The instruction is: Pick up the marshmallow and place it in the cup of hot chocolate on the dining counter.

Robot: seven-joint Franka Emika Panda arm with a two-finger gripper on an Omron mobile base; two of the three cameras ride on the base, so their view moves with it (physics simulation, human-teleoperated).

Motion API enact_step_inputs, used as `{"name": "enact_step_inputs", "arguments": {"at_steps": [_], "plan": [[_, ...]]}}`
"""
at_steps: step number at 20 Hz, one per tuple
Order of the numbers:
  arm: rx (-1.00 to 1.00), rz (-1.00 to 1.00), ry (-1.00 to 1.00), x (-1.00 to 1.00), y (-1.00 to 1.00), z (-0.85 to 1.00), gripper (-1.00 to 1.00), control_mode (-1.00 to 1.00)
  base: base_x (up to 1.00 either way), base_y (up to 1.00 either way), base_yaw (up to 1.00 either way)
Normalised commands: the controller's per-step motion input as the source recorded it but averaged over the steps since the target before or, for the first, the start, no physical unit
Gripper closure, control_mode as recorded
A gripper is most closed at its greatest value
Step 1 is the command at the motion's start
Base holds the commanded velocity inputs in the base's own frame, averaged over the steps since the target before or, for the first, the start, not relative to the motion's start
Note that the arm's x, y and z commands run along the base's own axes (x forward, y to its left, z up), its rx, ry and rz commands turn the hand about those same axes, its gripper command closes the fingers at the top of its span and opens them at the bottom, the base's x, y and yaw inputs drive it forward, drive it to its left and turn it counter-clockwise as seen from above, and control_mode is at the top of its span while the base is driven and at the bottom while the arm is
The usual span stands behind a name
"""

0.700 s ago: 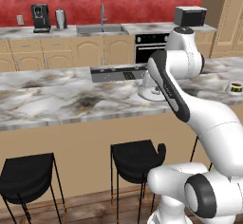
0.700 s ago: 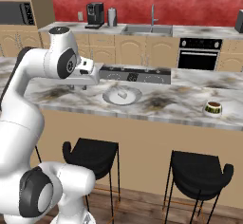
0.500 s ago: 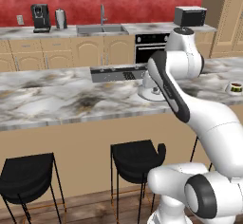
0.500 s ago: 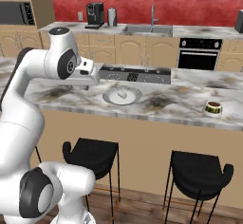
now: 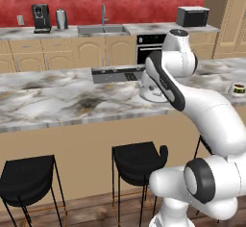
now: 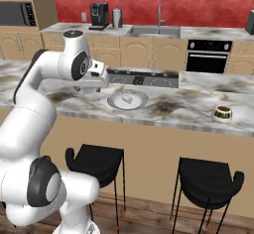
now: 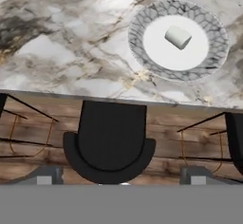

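Arm wrist with hand (image 6: 101,75) crept slightly rightward over desk (image 6: 173,109), closer to plate (image 6: 127,100). Marshmallow (image 6: 128,99) and cup unmoved.

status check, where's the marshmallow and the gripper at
Gripper state unclear, above the dining counter, left of the plate. Marshmallow lying on the plate, untouched. Cup of hot chocolate far right; path clear.

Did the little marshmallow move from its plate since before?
No. The marshmallow sits mid-plate, left of the cup of hot chocolate, as before.
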Motion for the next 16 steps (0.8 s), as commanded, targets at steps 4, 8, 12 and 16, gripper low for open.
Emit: {"name": "enact_step_inputs", "arguments": {"at_steps": [4,8,12,16], "plan": [[0.05,0.04,0.14,0.69,-0.3,-0.04,-1.0,-1.0,0.0,0.0,0.0],[0.0,0.0,0.14,0.68,-0.03,-0.14,-1.0,-1.0,0.0,0.0,0.0],[0.0,0.0,0.11,0.43,-0.05,-0.11,-1.0,-1.0,0.0,0.0,0.0],[0.02,0.0,0.08,0.27,-0.04,-0.04,-1.0,-1.0,0.0,0.0,0.0]]}}
